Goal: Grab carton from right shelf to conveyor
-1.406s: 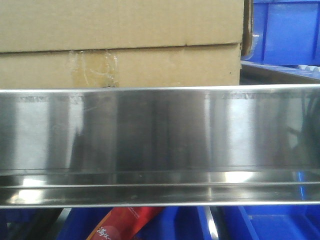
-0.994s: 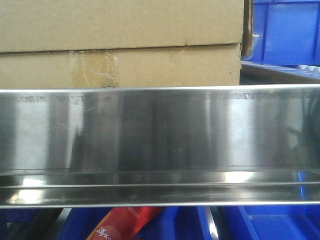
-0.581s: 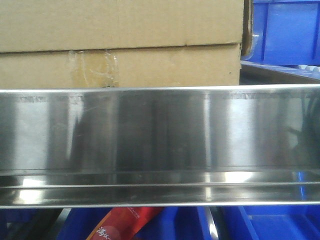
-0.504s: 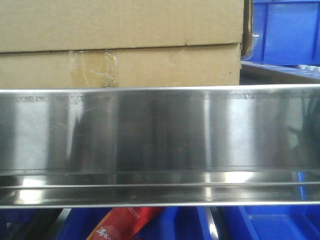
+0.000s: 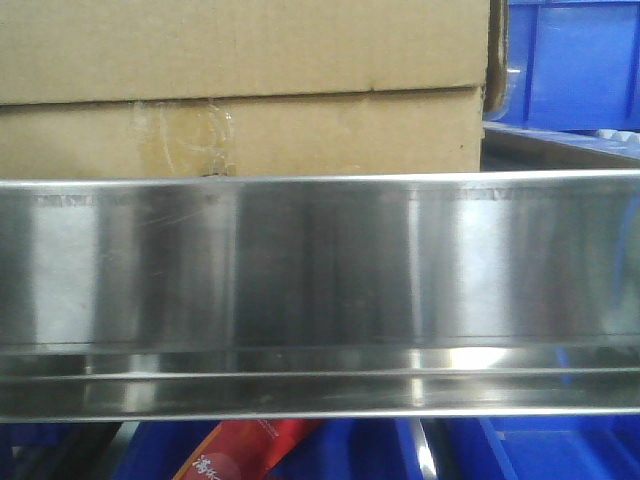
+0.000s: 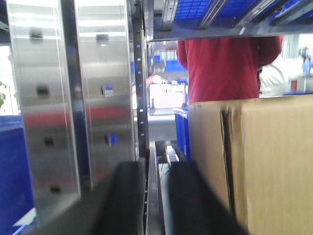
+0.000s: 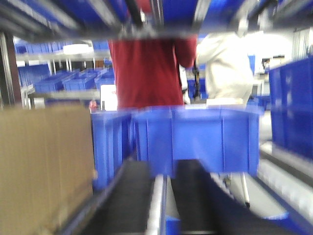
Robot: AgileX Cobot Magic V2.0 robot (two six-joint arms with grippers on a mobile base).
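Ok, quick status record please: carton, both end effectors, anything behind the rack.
carton: sitting on right shelf, not gripped
left end effector: open, empty; carton on its right
right end effector: open, empty; carton on its left, blue bins ahead
behind: person in red
conveyor: not in view

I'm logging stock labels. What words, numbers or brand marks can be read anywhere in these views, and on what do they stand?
No text can be read in full.
Red packet below the steel rail: a few pale characters at its lower edge, cut off by the frame and too small to read.
Carton: no print shows, only clear tape.
Blue bins: no label shows; both wrist views are blurred.
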